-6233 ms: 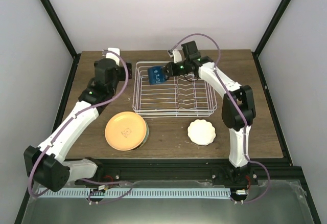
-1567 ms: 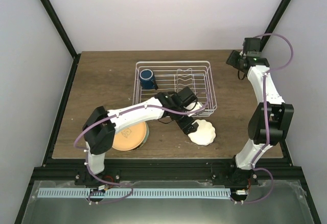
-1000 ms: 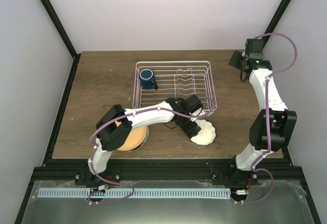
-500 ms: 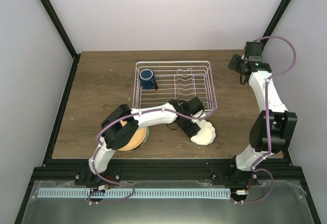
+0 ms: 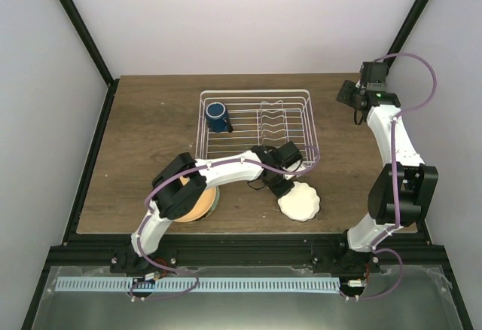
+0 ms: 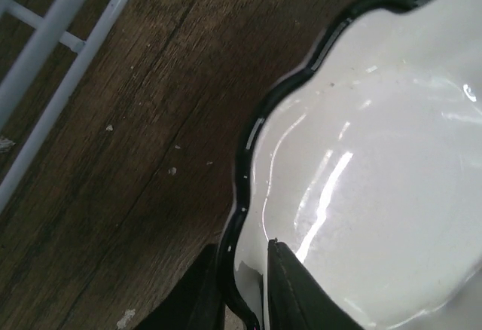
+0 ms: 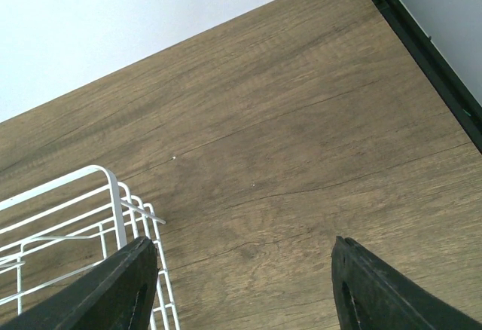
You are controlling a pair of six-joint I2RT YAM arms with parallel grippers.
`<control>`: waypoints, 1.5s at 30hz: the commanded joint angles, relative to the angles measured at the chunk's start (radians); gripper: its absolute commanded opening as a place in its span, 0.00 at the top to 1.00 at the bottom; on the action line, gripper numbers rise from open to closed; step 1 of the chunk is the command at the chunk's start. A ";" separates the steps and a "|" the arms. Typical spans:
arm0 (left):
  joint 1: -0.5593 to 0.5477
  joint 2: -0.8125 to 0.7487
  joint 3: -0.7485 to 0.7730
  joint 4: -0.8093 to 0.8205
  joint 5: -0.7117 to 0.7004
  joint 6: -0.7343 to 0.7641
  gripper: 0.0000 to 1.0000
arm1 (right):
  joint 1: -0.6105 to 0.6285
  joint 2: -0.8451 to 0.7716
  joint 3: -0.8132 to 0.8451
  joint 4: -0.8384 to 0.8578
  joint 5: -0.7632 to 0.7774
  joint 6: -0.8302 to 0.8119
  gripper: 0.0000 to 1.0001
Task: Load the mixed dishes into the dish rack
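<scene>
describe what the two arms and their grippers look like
The left arm and right arm both have white tubular links joined by chunky black joints, each with a purple cable looping alongside. The left gripper and right gripper are black, with smooth tapered fingers.

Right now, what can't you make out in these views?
- Mint-green plate: top view, only a rim sliver; the orange plate and left arm cover the rest.
- White dish: left wrist view, cut off by right and bottom edges.
- Left hand: top view, fingertips hidden under its own wrist.
- Blue mug: top view, too small to see inside.
- Dish rack: right wrist view, only a corner in frame.
</scene>
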 commanded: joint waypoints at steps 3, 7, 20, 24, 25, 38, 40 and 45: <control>-0.004 -0.030 0.008 -0.038 0.020 0.024 0.88 | -0.008 -0.007 0.032 -0.003 0.014 -0.011 0.36; -0.005 -0.080 0.014 -0.016 0.043 0.041 0.90 | -0.010 -0.001 0.047 -0.002 0.006 -0.017 0.27; 0.059 -0.250 0.109 -0.011 0.010 0.087 0.94 | -0.009 0.003 0.064 0.012 -0.164 -0.029 0.02; 0.107 -0.312 0.103 -0.011 -0.030 0.111 0.95 | -0.010 0.016 0.066 0.018 -0.254 -0.051 0.04; 0.124 -0.331 0.098 -0.011 -0.045 0.116 0.95 | -0.010 0.018 0.066 0.020 -0.286 -0.063 0.04; 0.488 -0.460 0.003 0.049 -0.010 0.151 0.96 | -0.006 0.048 -0.030 0.261 -1.002 -0.031 0.01; 0.522 -0.446 0.014 0.064 0.031 0.148 0.96 | 0.006 0.054 -0.049 0.302 -1.065 -0.022 0.01; 0.568 -0.385 0.091 0.067 0.086 0.148 0.99 | 0.085 0.090 -0.021 0.276 -1.108 -0.117 0.01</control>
